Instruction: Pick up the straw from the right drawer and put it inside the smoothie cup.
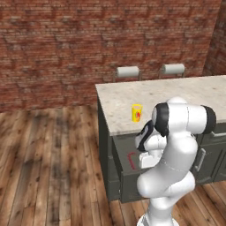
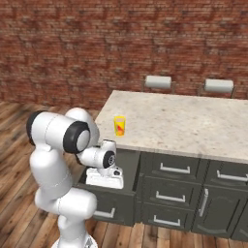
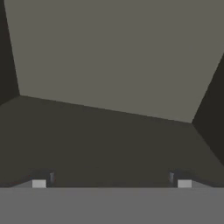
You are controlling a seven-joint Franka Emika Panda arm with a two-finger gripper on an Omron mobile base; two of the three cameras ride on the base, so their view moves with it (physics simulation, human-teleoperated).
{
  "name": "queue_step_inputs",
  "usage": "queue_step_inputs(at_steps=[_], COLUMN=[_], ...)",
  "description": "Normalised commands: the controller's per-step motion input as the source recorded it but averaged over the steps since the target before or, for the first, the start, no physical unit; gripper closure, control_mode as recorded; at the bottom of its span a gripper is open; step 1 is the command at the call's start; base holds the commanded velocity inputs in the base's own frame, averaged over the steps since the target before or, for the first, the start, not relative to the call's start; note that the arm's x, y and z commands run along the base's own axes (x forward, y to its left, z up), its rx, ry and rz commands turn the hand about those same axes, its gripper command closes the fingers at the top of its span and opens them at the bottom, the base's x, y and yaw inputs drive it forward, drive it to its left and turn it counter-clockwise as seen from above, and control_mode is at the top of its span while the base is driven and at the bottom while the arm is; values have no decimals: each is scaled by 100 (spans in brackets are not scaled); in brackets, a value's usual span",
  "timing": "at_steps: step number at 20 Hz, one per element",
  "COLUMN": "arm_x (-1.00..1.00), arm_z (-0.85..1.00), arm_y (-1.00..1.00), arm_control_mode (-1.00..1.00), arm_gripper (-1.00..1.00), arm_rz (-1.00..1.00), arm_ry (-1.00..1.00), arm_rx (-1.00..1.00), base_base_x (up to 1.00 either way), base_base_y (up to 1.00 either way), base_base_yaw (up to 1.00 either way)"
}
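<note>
White two-finger gripper point(image 3: 111, 181) sits down in the pulled-out dark grey drawer point(image 1: 126, 165), jaws fully apart, holding nothing. Thin red straw point(image 1: 132, 160) lies in that drawer, probably just beside the hand. Small yellow cup point(image 1: 137, 113) stands upright on the pale stone counter point(image 1: 176, 95) above.

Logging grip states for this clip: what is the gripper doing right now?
Gripper: open, jaws spread wide, holding nothing, pointed into the right drawer.

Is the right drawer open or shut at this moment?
Open. The right drawer stands pulled out from the cabinet, with the straw lying inside it.
</note>
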Motion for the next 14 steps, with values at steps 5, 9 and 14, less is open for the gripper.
queue_step_inputs(at_steps=[5, 9, 14], arm_x=[-100, -59, -6], arm_z=[-1, 27, 47], arm_y=[-2, 0, 0], arm_control_mode=[-100, -100, -100], arm_gripper=[-100, -100, -100], arm_rz=[15, 11, 5], arm_ry=[-7, -28, -33], arm_rx=[0, 4, 15], base_base_x=[0, 0, 0], base_base_y=[0, 0, 0], base_base_yaw=[0, 0, 0])
